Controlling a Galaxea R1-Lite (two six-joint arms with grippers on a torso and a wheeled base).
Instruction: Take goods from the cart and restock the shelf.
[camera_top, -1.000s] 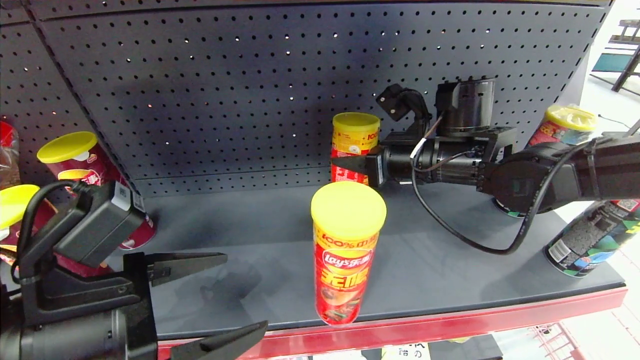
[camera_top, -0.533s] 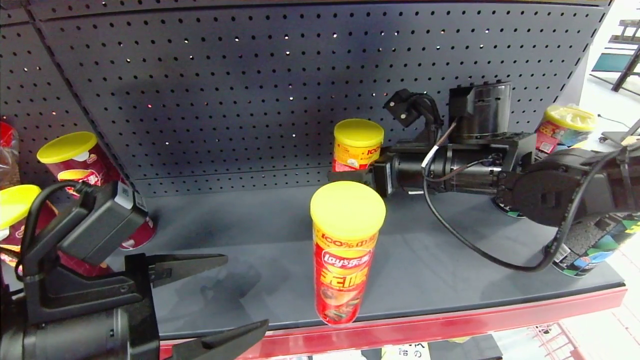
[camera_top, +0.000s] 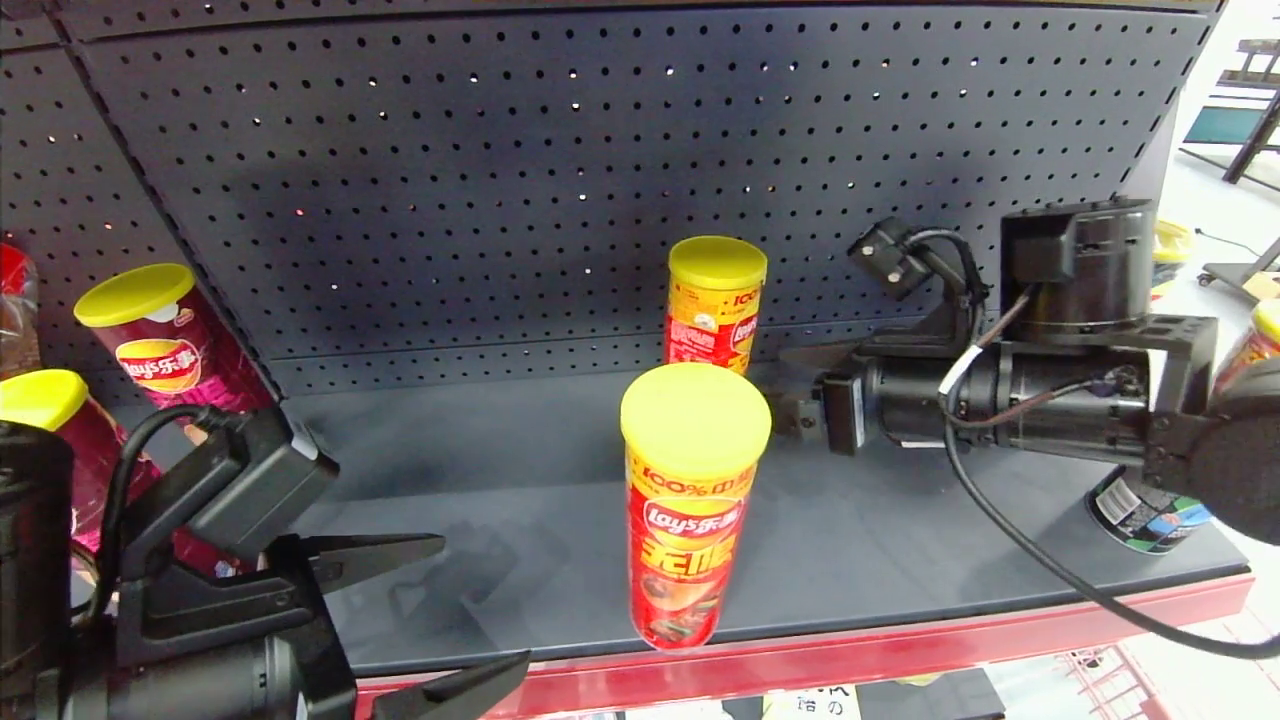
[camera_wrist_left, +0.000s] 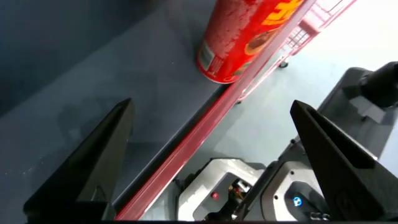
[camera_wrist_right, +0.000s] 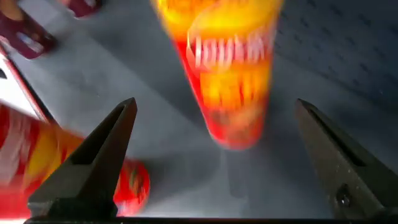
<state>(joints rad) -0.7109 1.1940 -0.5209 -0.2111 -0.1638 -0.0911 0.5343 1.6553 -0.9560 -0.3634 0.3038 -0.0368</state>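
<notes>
The grey shelf (camera_top: 480, 470) is being restocked. The right gripper (camera_wrist_right: 216, 102), jaws wide and empty, sits just right of the far red can (camera_top: 715, 305), so the placing looks done. The left gripper (camera_top: 483, 602), also wide and empty, hangs near left. A second red can (camera_top: 690, 510) stands at the near edge, purple cans (camera_top: 165, 340) far left, a dark can (camera_top: 1145, 510) right. Yellow lids hide the red and purple cans' contents. Next, probably: back the right gripper off and move the left one in to the near red can

This was a shop: a pegboard-backed shelf (camera_top: 500, 480) with a red front edge carried chip cans (camera_top: 693, 500).
</notes>
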